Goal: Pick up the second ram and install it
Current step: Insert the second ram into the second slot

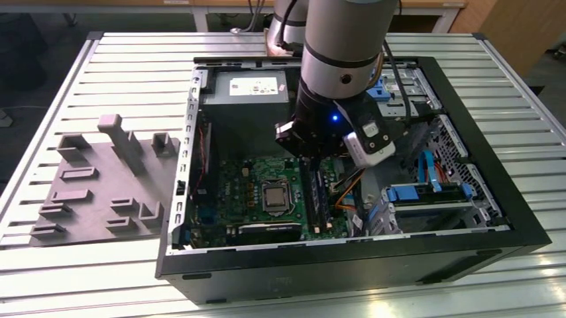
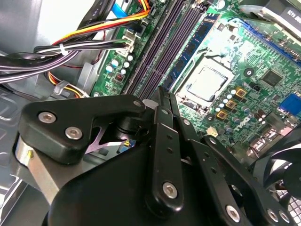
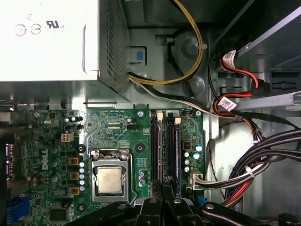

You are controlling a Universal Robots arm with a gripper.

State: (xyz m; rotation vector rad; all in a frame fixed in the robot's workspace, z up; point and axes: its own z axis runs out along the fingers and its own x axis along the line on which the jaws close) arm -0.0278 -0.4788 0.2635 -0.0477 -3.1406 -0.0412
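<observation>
Exterior view: claw point(image 1: 311, 158) over motherboard point(image 1: 243, 192), possibly empty.

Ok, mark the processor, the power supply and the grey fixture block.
processor point(image 3: 109, 180): first wrist view, middle of its metal lid.
power supply point(image 1: 250, 87): exterior view, its labelled top face.
grey fixture block point(image 1: 97, 199): exterior view, bare flat part of its base.

A green motherboard point(image 1: 265, 195) with a silver processor square point(image 3: 109, 180) at its centre sits inside a black computer case point(image 1: 354, 265). Long black memory slots point(image 3: 154, 150) run beside a dark stick with blue chips point(image 2: 190, 52). Cables show in yellow point(image 3: 188, 70), red, orange and black. The power supply point(image 3: 56, 42) is pale silver-grey (with a perforated dotted side). The arm point(image 1: 345, 53) is silver with black bands and a small blue light. A grey fixture block point(image 1: 97, 192) rests on a white ribbed table point(image 1: 132, 73).
</observation>
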